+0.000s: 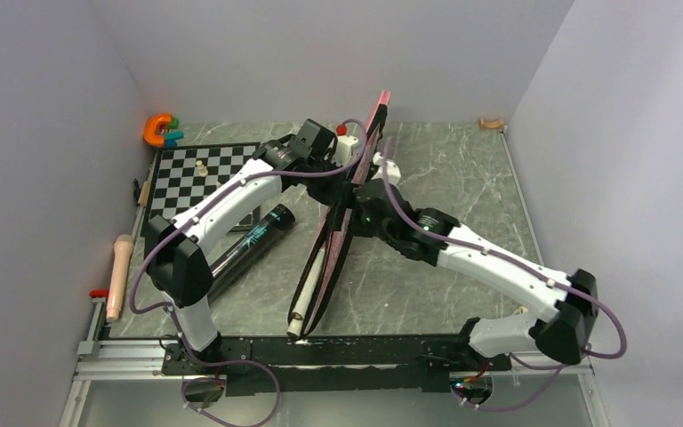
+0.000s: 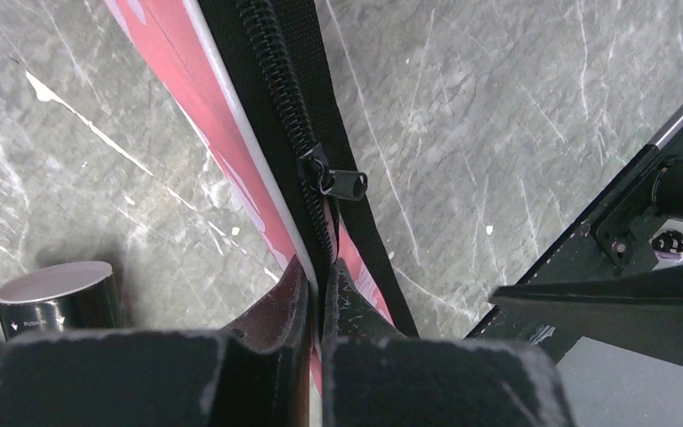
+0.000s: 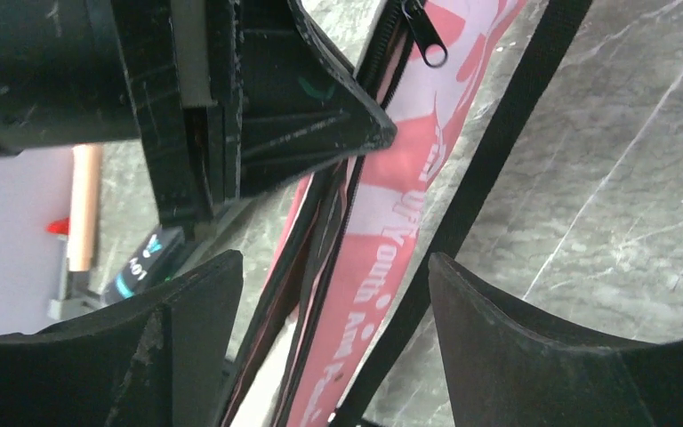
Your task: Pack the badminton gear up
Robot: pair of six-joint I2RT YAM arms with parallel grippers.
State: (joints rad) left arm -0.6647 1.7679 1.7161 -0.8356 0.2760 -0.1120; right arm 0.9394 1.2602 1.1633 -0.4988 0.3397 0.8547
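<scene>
We get soft, even light from above in the overhead view, leaving only faint shadows on the marble table [image 1: 462,178] beside the pink racket bag [image 1: 380,108]. Through the left wrist camera the bag's zipper [image 2: 276,89] is crisp, while the fingers [image 2: 445,374] of the left gripper [image 2: 322,285] below it sit dark and blurred.

The bag [image 3: 382,236] was pink with white lettering, edged by a black zipper [image 2: 276,80]. The desk [image 1: 462,178] was grey-green marble veined white. The chessboard [image 1: 191,178] showed black-and-white checks, the tube [image 1: 249,245] black with teal markings, the toy [image 1: 158,130] orange
</scene>
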